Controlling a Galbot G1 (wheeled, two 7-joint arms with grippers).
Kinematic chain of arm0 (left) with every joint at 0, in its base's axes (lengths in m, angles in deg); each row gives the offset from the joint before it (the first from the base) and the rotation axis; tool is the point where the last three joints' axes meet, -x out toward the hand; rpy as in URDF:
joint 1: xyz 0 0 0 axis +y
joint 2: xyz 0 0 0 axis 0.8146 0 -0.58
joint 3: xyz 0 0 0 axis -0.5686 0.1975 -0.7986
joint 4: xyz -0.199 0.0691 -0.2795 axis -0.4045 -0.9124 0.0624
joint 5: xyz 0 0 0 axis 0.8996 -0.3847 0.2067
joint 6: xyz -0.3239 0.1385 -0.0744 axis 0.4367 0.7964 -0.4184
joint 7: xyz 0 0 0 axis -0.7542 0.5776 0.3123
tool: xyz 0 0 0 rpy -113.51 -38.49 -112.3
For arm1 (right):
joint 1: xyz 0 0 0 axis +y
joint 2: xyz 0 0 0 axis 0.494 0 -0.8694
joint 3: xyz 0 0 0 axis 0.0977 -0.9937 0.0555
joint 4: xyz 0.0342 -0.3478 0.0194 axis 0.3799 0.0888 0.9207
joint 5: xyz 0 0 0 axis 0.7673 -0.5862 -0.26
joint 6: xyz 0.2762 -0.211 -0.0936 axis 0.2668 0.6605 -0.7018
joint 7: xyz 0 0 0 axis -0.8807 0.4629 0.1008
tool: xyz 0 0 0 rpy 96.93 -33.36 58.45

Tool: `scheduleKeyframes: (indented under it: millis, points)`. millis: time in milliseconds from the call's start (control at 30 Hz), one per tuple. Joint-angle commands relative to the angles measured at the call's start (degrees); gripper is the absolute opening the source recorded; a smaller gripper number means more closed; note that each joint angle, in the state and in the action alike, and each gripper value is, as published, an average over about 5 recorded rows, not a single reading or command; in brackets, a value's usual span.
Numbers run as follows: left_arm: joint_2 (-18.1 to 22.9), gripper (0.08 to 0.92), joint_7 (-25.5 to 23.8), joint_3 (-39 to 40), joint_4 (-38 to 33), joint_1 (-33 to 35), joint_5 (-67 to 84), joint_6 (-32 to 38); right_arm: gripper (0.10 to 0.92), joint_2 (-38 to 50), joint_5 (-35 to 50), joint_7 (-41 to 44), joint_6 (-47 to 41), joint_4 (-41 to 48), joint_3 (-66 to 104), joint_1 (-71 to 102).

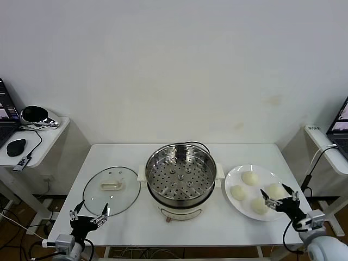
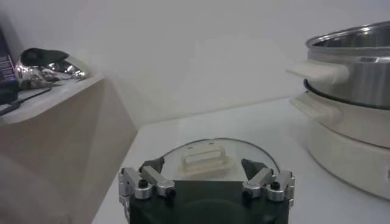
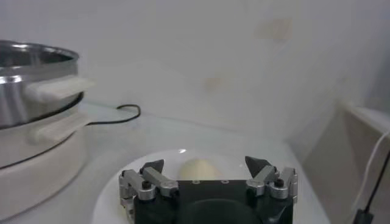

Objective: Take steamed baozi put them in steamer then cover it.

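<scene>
On the white plate [image 1: 235,176] at the counter's right side lie the four steamed baozi [image 1: 249,177], and the right hand [image 1: 279,199] hangs well above the plate's near right edge, its fingers spread wide and gripping nothing. The nearest two buns sit below those fingertips, one at the front of the plate and one toward its right rim; the right wrist view shows a bun [image 3: 198,168] just ahead of the open hand [image 3: 207,165], centred between the tips. That arm reaches in from the near right corner, pointing toward the plate.

At the middle of the counter [image 1: 179,223] stands the steamer [image 1: 181,179], its perforated tray bare, a black cord [image 1: 199,144] curling behind it. The glass lid [image 1: 111,190] lies flat to the steamer's left, just beside it.

The left hand [image 1: 88,211] hovers at the near left edge, close to the lid's front rim, fingers likewise spread and empty; in the left wrist view the lid [image 2: 210,159] lies just past the open hand [image 2: 206,165].
</scene>
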Motion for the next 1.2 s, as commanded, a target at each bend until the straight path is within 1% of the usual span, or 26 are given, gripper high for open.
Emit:
scheduleKeyframes:
  millis: [33, 133, 200, 333, 433, 467, 567, 667, 767, 867, 967, 1200]
  points:
    - [0.4, 0.823, 0.2, 0.4, -1.8, 0.9, -0.6, 0.1, 0.823, 4.2, -5.1, 0.5, -2.9, 0.0, 1.6, -7.1]
    - [0.4, 0.823, 0.3, 0.8, -2.6, 1.4, -1.0, 0.2, 0.823, 8.5, -10.2, 3.2, -6.8, -0.6, 1.0, -10.0]
    - [0.5, 0.823, 0.4, 1.2, -2.8, 1.6, -1.6, 0.5, 0.823, 12.2, -14.5, 7.3, -9.7, -0.7, 0.1, -12.6]
    - [0.6, 0.823, 0.5, 1.9, -3.1, 1.5, -2.3, 0.7, 0.823, 19.0, -23.0, 20.5, -14.4, 0.3, -3.6, -19.6]
    - [0.6, 0.823, 0.6, 2.1, -3.2, 1.2, -2.3, 0.6, 0.823, 22.5, -28.4, 30.8, -18.1, 2.0, -9.1, -26.6]
    - [0.4, 0.823, 0.6, 2.2, -3.2, 1.2, -2.3, 0.6, 0.823, 23.5, -30.5, 34.4, -18.1, 3.2, -11.3, -29.3]
    - [-0.3, 0.823, 0.6, 2.6, -3.4, 1.5, -2.4, 0.6, 0.823, 26.4, -34.0, 44.1, -15.1, 8.1, -19.2, -38.9]
    - [-0.5, 0.823, 0.6, 2.6, -3.8, 1.7, -2.4, 0.6, 0.823, 28.7, -36.0, 51.2, -10.7, 13.2, -30.3, -49.1]
    - [-0.2, 0.823, 0.7, 2.4, -4.3, 1.9, -2.3, 0.6, 0.823, 29.2, -38.8, 56.8, -6.8, 17.4, -43.1, -59.4]
    - [0.2, 0.823, 0.7, 2.2, -4.7, 2.2, -2.3, 0.6, 0.823, 28.5, -40.8, 60.3, -3.3, 20.3, -54.8, -68.0]
    - [0.5, 0.823, 0.7, 2.0, -4.8, 2.5, -2.4, 0.6, 0.823, 26.6, -42.8, 61.9, 0.1, 23.4, -63.0, -73.0]
    - [1.0, 0.823, 0.8, 1.6, -4.7, 3.3, -2.5, 0.7, 0.823, 19.1, -46.4, 63.0, 10.1, 33.9, -72.9, -79.1]
